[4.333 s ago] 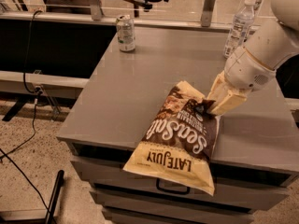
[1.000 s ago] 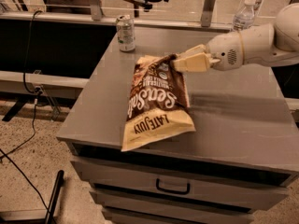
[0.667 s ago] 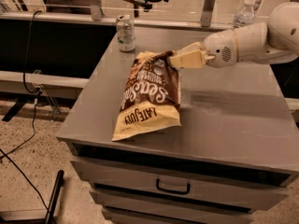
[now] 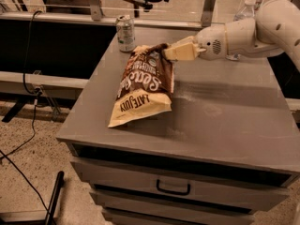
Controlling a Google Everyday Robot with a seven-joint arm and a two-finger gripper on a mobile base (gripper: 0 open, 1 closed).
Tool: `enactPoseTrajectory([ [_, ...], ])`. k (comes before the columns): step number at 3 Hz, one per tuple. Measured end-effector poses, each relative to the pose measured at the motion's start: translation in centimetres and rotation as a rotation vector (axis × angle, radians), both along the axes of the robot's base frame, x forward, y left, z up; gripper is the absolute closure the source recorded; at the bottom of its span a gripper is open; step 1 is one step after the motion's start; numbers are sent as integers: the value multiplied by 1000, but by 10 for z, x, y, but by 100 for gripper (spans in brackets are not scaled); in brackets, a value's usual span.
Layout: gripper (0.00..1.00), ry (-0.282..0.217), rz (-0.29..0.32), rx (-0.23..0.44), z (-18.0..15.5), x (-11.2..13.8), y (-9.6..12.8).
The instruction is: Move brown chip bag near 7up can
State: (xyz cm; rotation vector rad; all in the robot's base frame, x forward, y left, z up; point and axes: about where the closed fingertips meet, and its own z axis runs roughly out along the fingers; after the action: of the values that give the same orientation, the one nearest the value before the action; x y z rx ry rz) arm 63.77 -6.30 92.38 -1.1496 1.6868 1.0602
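Gripper (image 4: 169, 53): clamped on bag (image 4: 143, 86) top, just right of can (image 4: 125, 33). Bag: tilted, top near can, tail on table (image 4: 225, 107) further from can. Step: placing, prob. Next: lower, let go w/o nudging can.

The grey bench (image 4: 225, 116) carries a can (image 4: 125, 33) at its back-left corner and a bottle (image 4: 245, 9) at the back edge. The chip bag (image 4: 143, 86) seemingly rests by the left edge, the gripper (image 4: 168, 53) pinching its top.

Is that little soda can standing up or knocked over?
Upright: the 7up can stands on its base, top up. The tool grips the brown chip bag close beside it.
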Motion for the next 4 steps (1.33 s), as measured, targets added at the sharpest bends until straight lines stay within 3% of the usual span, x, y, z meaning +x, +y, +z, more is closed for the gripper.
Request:
enactPoseTrajectory([
  [4, 100, 19, -30, 36, -12, 53, 37],
])
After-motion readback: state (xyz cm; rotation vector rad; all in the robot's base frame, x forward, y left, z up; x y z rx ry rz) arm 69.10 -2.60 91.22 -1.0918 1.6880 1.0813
